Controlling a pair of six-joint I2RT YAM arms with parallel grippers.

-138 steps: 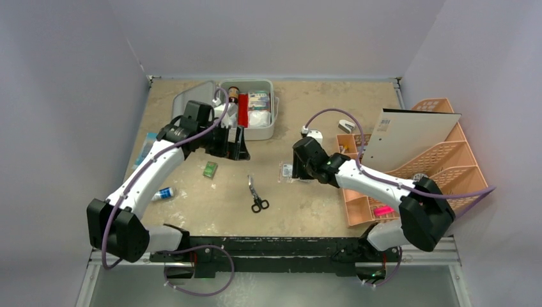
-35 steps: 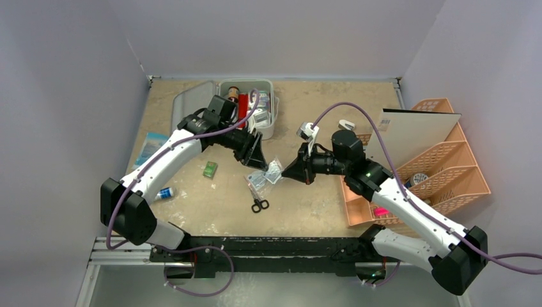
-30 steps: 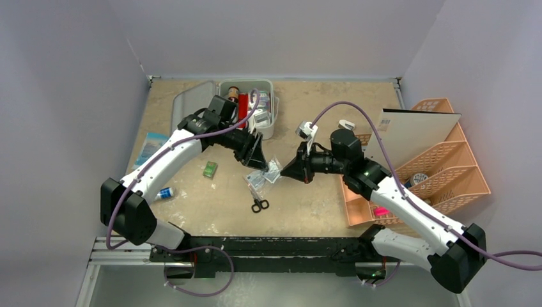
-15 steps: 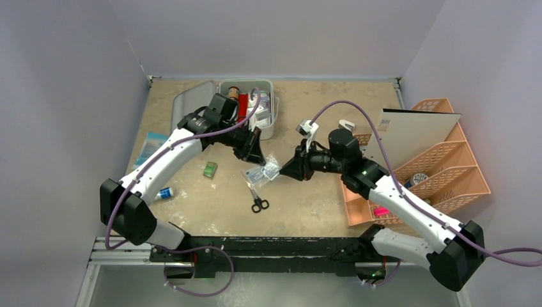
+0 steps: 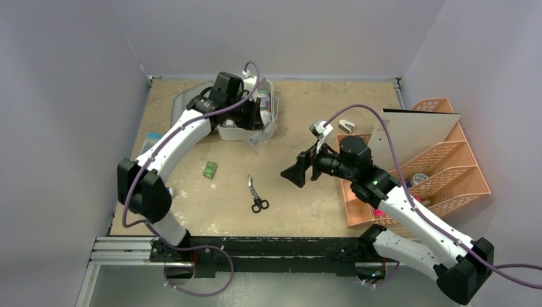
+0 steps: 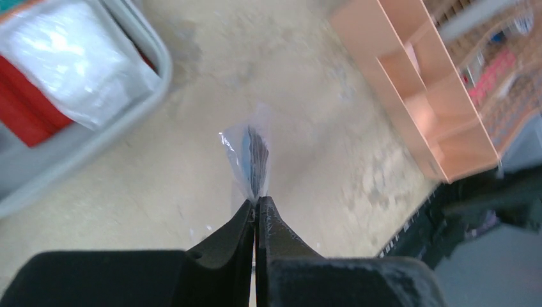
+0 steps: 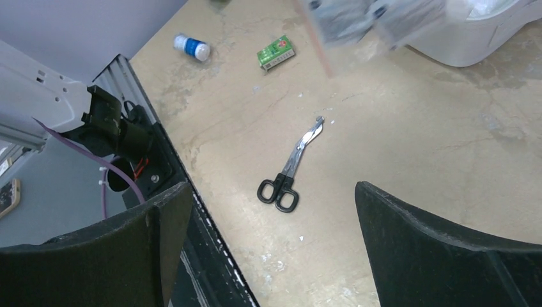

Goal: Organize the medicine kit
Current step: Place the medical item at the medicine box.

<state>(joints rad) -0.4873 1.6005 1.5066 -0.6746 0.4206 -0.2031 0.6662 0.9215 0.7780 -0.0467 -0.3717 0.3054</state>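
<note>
Toward the upper left of the overhead view, the white medicine kit point(image 5: 231, 133) sits open on the tabletop point(image 5: 307, 121), with the left arm stretched over it. The left end effector point(image 6: 257, 203) is pressed together on the thin edge of a clear plastic packet point(image 6: 250, 160), which hangs over bare tabletop just beside the kit's near right corner. At frame centre, the right end effector point(image 5: 293, 174) hovers spread wide and holds nothing, above and to the right of a pair of scissors point(image 5: 257, 195).

The pinch catches only the packet's edge, so the floppy film could slip free, or snag on the kit's rim and fall outside.

The arm hides most of the kit's inside from above. The wrist view is blurred, and the packet's contents cannot be made out.
</note>
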